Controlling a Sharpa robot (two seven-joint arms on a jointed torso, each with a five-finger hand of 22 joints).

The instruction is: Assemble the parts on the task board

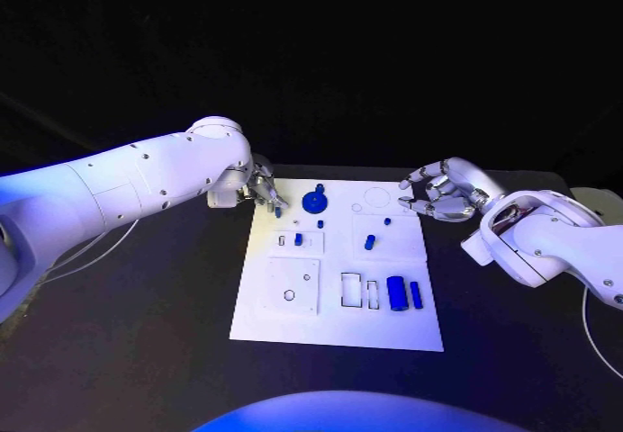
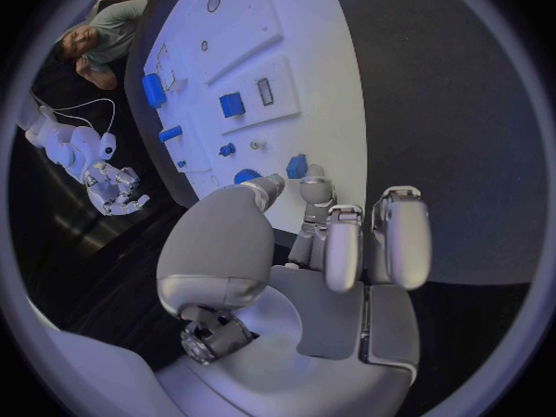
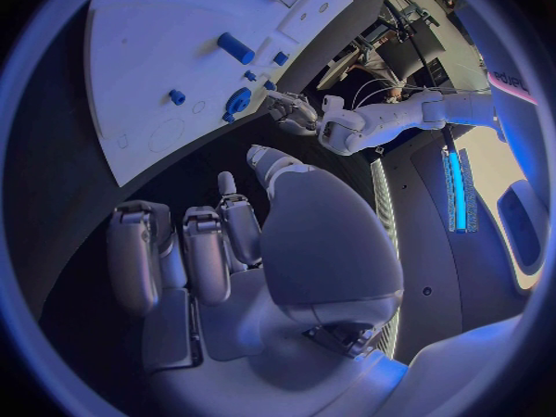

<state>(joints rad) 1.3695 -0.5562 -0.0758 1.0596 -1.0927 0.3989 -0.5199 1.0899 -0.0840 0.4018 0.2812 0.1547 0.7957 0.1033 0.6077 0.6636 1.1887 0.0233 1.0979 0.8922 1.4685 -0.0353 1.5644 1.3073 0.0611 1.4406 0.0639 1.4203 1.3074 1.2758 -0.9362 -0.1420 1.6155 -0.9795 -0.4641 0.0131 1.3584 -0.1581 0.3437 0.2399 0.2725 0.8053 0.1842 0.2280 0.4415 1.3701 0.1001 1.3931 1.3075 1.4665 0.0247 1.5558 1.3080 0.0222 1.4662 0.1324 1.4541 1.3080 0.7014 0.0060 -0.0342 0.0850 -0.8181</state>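
Two hands up top — my left hand hovers beside a small blue part at the task board corner; I'd lower that hand slowly, right hand loosely curled, holding nothing.

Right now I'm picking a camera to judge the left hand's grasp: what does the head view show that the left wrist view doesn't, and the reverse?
Head view: the left arm reaching to the board's far left corner. Left wrist view: the left hand's fingertips close beside a small blue piece at the board's edge; a grip cannot be confirmed. Both: the board, other blue pieces, the right hand off the board.
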